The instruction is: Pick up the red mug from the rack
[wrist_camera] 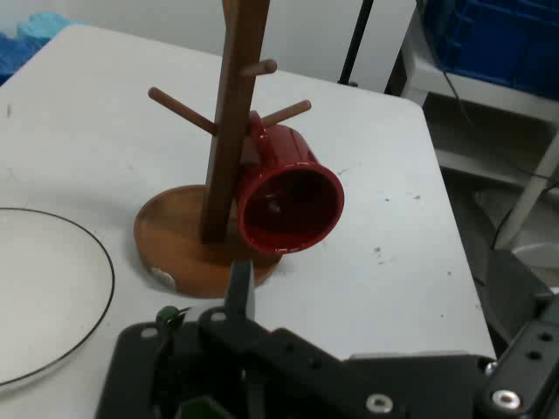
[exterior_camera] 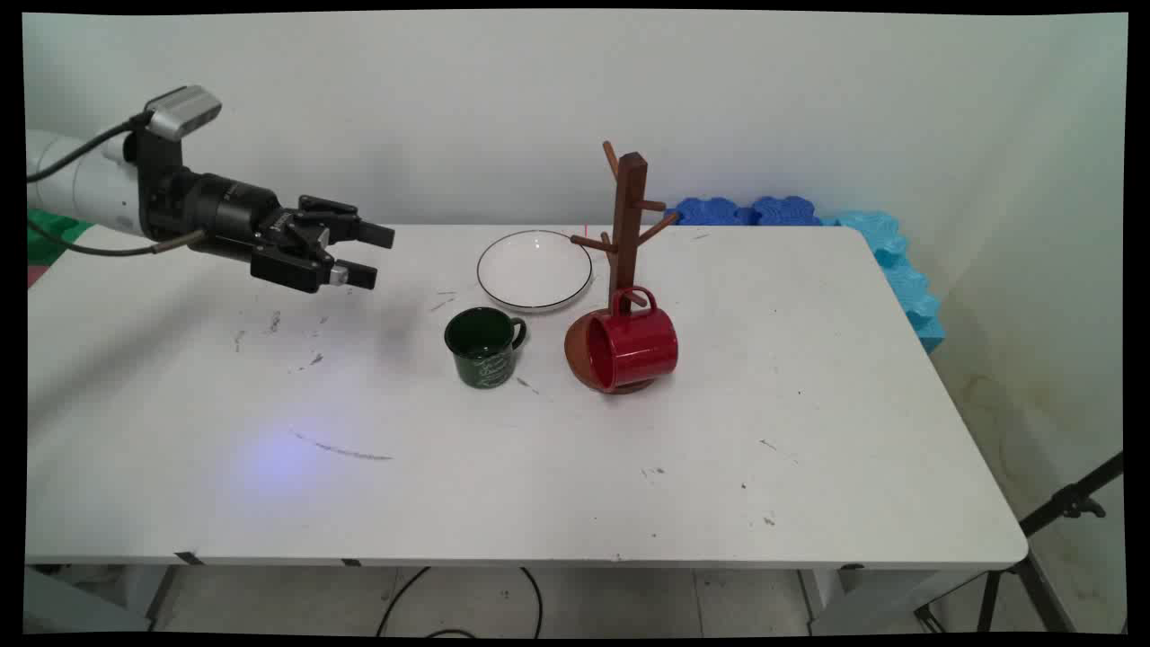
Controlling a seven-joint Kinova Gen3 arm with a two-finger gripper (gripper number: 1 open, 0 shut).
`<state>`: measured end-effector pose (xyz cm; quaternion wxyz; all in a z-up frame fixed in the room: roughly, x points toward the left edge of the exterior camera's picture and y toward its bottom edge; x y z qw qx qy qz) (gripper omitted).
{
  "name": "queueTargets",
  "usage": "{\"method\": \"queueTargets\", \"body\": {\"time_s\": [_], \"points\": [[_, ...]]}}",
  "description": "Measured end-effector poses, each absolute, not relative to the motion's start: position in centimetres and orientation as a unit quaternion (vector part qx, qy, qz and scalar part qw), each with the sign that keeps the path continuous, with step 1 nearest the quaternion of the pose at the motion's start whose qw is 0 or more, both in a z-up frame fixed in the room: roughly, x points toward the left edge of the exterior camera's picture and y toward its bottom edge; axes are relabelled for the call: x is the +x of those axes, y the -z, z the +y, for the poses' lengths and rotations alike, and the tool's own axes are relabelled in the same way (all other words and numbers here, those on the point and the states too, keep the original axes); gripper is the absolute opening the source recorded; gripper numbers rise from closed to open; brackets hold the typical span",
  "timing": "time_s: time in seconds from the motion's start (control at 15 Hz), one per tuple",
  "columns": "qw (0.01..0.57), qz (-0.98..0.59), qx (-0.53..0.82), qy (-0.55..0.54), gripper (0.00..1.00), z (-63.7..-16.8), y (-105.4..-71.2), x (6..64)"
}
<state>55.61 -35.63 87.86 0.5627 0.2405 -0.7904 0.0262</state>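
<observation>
The gripper [exterior_camera: 370, 255] hung in the air over the left part of the table [exterior_camera: 809, 431], pointing sideways toward three o'clock, and its two fingers stood apart with nothing between them — released, holding nothing. It touched nothing at all. Nearest to it was the green mug [exterior_camera: 484, 345], upright on the table off at about four o'clock from the fingertips, its mouth up and its handle sticking out toward the right. Just behind that mug, at about twelve o'clock from it, lay the white plate [exterior_camera: 535, 270] with its thin dark rim, flat on the table. And along the line the fingers pointed, well apart from them, stood the wooden mug tree [exterior_camera: 629, 225], post upright, pegs slanting up from it, on a round wooden base. The red mug [exterior_camera: 632, 349] hung by its handle from a low peg at the foot of that post, tipped on its side so that its long axis ran roughly level and its open mouth faced nine o'clock, back toward the gripper; its body seemed to sit on or just over the base, though contact could not be made out. The hand view bore this out: the red mug [wrist_camera: 289, 199] showed its open mouth almost straight on, close against the mug tree [wrist_camera: 231, 122], with the plate [wrist_camera: 83, 253] off to the left. Beyond the far right corner of the table lay blue foam mats [exterior_camera: 862, 235] against the wall
</observation>
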Motion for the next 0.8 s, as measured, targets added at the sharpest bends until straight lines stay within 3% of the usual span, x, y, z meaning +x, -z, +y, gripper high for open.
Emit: {"method": "queueTargets", "body": {"time_s": [0.33, 0.8], "points": [[0.552, -0.794, 0.252, -0.040, 1.00, -34.9, -88.0, 53.3], [0.530, -0.798, 0.284, -0.050, 1.00, -33.7, -86.2, 45.6]]}}
